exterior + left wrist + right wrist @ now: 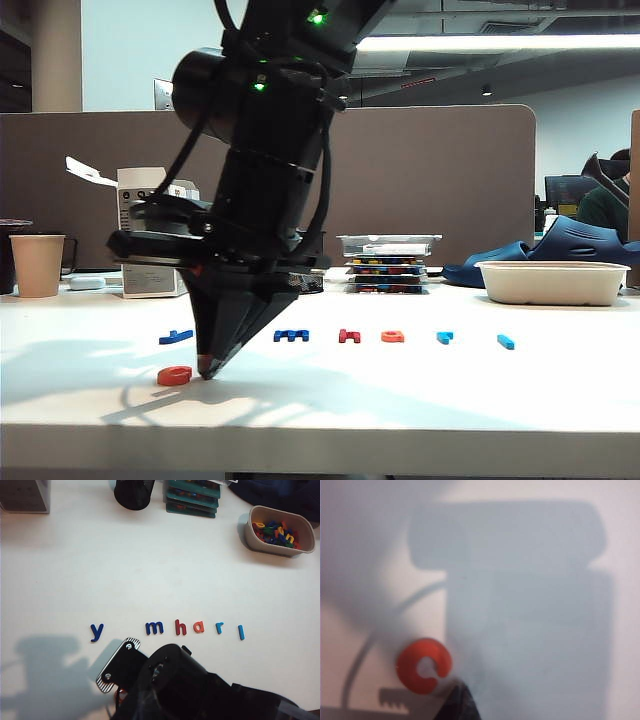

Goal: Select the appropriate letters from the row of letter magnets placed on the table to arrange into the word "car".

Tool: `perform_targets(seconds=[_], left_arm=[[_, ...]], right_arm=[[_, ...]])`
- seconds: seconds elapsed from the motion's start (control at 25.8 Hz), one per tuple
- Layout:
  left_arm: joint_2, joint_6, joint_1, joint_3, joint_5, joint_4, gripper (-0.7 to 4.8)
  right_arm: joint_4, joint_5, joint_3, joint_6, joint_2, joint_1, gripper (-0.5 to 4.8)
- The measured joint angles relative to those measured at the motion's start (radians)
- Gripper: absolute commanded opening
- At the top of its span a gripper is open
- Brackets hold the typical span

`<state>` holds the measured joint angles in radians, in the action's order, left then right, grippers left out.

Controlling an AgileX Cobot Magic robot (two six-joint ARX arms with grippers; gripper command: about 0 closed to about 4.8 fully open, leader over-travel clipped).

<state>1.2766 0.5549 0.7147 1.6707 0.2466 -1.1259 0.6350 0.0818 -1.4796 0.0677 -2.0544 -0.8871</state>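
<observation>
Orange-red plastic letter c (174,375) lies on the white surface (420,390) just beside the right fingers (208,372), pressed together; left fingers, together, unseen.

The right gripper (209,372) is pointing down with its jaws closed — its tip is touching the white table (400,400), just beside an orange-red letter (174,375) lying before the row.

- The table (420,390) is showing a smooth, matt white top.
- The orange-red c (423,666) is looking like smooth plastic.
- The right gripper (208,372) is looking matt black.
</observation>
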Motion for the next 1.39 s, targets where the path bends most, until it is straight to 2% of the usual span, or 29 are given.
perform_targets(seconds=[0.27, 0.54, 0.66, 0.77, 0.85, 0.97, 1.05, 1.16, 1.24, 1.28, 1.39], left_arm=[[0.000, 0.000, 0.000, 0.000, 0.000, 0.000, -0.06], [0.000, 0.000, 0.000, 0.000, 0.000, 0.000, -0.06], [0.000, 0.000, 0.000, 0.000, 0.000, 0.000, -0.06], [0.000, 0.000, 0.000, 0.000, 0.000, 0.000, -0.06], [0.000, 0.000, 0.000, 0.000, 0.000, 0.000, -0.06], [0.000, 0.000, 0.000, 0.000, 0.000, 0.000, -0.06], [0.000, 0.000, 0.000, 0.000, 0.000, 0.000, -0.06], [0.000, 0.000, 0.000, 0.000, 0.000, 0.000, -0.06], [0.000, 0.000, 0.000, 0.000, 0.000, 0.000, -0.06], [0.000, 0.000, 0.000, 0.000, 0.000, 0.000, -0.06], [0.000, 0.000, 0.000, 0.000, 0.000, 0.000, -0.06]], right_arm=[[0.065, -0.039, 0.003, 0.000, 0.019, 0.013, -0.02], [0.068, -0.062, 0.013, 0.000, 0.066, 0.069, -0.02], [0.056, -0.062, -0.033, 0.014, 0.109, 0.105, -0.01], [0.080, -0.069, -0.115, 0.138, 0.116, 0.144, -0.01], [0.100, -0.109, -0.152, 0.221, 0.117, 0.154, 0.02], [0.103, -0.179, -0.166, 0.266, 0.120, 0.155, 1.00], [0.135, -0.219, -0.166, 0.344, 0.118, 0.161, 1.18], [0.179, -0.282, -0.164, 0.470, 0.117, 0.167, 1.18], [0.201, -0.303, -0.165, 0.523, 0.118, 0.172, 1.46], [0.205, -0.309, -0.164, 0.534, 0.117, 0.172, 1.86], [0.213, -0.339, -0.164, 0.559, 0.115, 0.176, 2.02]])
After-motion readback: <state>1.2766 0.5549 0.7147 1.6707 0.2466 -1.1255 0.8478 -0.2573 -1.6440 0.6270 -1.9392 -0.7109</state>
